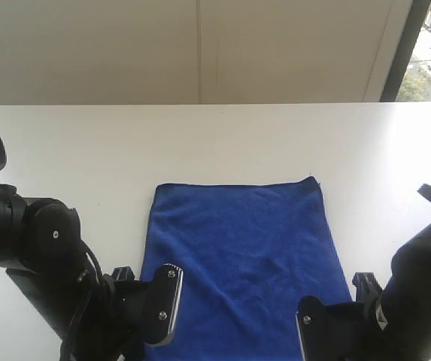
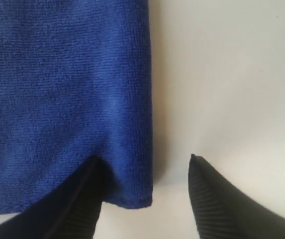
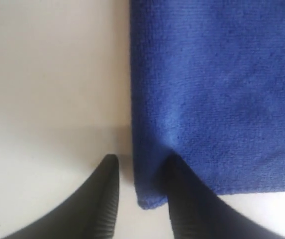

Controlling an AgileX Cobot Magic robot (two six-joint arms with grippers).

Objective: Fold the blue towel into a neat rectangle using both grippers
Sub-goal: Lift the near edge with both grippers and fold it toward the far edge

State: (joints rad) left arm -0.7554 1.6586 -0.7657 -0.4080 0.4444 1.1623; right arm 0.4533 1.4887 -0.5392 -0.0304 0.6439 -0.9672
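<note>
Exterior view: blue towel (image 1: 245,256) lies spread flat on the white table (image 1: 87,150), in the lower centre of the frame. Its far edge runs across about mid-height; its near edge is cut off by the bottom border. Surface mostly smooth, with faint creases.

Left gripper (image 2: 144,159): arm sits in the lower left of the exterior frame, beside the towel's left edge. In the wrist view the jaws stand well apart and straddle the near corner of the towel. One finger (image 2: 82,199) rests on the cloth, which dimples at its tip; the other (image 2: 217,199) is on bare table just outside the edge. Nothing is pinched.

Right gripper (image 3: 140,159): arm sits in the lower right of the exterior frame, beside the towel's right edge. The gap is narrower than on the left, but the jaws are parted. One finger (image 3: 187,199) lies on the cloth, the other (image 3: 102,199) on the table, with the towel's corner edge between them. No grip visible.
</note>
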